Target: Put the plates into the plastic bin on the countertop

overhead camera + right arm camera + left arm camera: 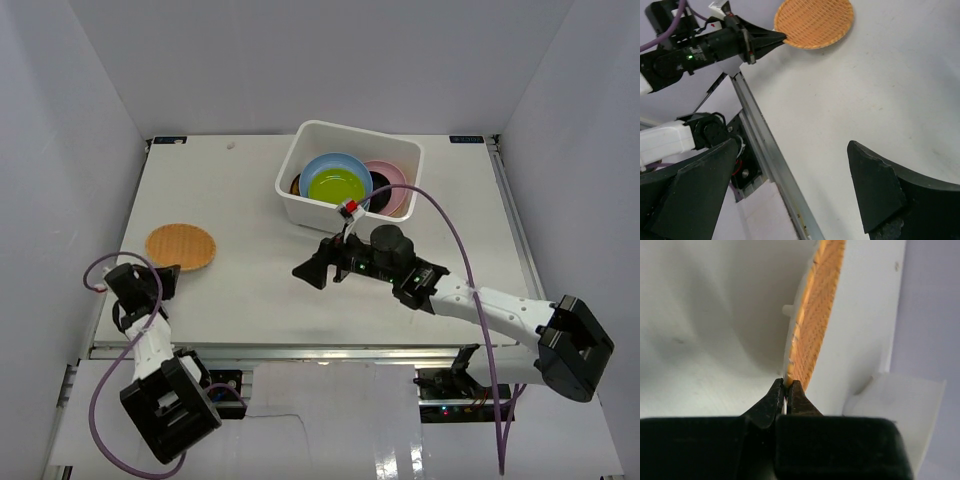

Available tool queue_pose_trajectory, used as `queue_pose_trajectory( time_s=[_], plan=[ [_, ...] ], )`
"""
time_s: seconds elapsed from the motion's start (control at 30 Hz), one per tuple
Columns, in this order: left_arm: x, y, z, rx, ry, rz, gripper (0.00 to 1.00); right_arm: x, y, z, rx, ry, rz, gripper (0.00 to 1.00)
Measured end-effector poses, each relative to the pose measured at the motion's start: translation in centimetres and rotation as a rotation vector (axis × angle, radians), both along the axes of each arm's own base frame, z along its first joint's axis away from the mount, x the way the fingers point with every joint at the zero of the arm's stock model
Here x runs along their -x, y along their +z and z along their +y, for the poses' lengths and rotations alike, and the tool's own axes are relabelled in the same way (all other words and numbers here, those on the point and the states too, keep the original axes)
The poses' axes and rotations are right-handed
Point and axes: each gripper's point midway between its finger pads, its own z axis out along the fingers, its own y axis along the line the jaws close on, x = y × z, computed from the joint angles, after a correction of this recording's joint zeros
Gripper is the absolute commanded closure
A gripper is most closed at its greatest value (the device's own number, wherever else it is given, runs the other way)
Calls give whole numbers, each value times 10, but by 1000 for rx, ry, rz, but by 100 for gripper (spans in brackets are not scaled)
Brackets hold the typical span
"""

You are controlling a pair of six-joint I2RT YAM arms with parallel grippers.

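The orange woven-look plate (pixel 181 246) lies at the left of the countertop (pixel 250 200). My left gripper (pixel 172 271) is shut on its near rim; in the left wrist view the plate (pixel 815 315) stands edge-on between the pinched fingertips (pixel 786 387). It also shows in the right wrist view (pixel 815 22) with the left gripper (pixel 780 37) at its rim. The white plastic bin (pixel 345 140) at the back holds the blue (pixel 325 165), lime green (pixel 335 187), pink (pixel 390 180) and black (pixel 380 190) plates. My right gripper (pixel 312 270) is open and empty mid-table.
The metal front rail (pixel 770 165) runs straight along the table's front edge. White walls enclose the table on three sides. The left arm's purple cable (pixel 100 265) loops by the table's left edge.
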Motion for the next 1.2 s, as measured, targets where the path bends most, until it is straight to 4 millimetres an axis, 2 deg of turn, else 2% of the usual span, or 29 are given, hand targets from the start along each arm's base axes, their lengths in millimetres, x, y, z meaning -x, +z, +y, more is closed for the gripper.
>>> queue_pose_trajectory(
  time_s=[0.1,0.2,0.37,0.47,0.57,0.63,0.73,0.87,0.9,0.97,1.0,1.03,1.07,1.1,1.13,1.17,1.2],
  plan=[
    [-12,32,-20,24,-129,-76,100,-21,2,-11,5,-17,25,6],
    [-30,79,-45,-6,-278,-186,100,-42,16,-13,-2,-23,36,10],
    [-36,167,-89,-109,-488,-391,100,-56,49,1,-36,23,10,10],
    [-36,204,-109,-150,-583,-479,100,-61,63,9,-47,47,-4,10],
    [-35,227,-134,-155,-703,-531,100,-75,73,15,-49,51,-13,10],
    [-34,233,-154,-136,-799,-546,100,-90,79,16,-57,41,-18,10],
    [-31,234,-182,-104,-935,-554,100,-112,80,12,-58,16,-17,10],
    [-23,233,-217,-63,-1098,-562,100,-131,68,5,-43,-14,6,7],
    [-20,232,-225,-51,-1134,-564,100,-133,66,3,-40,-19,12,1],
    [-15,233,-237,-39,-1195,-581,100,-137,65,-1,-39,-33,18,29],
    [-12,235,-242,-36,-1221,-593,100,-139,66,-3,-48,-37,20,60],
    [-12,235,-245,-36,-1232,-599,99,-138,70,-3,-64,-30,20,77],
    [-14,232,-247,-50,-1235,-598,70,-135,71,-6,-85,-33,46,88],
    [-19,227,-244,-48,-1221,-582,53,-131,80,-10,-115,-16,41,92],
    [-23,224,-244,-43,-1221,-572,37,-130,87,-13,-126,-28,21,92],
    [-23,222,-246,-38,-1229,-566,14,-129,92,-18,-131,-40,2,92],
    [-23,221,-247,-38,-1235,-562,2,-132,94,-25,-131,-63,-12,92]
  ],
)
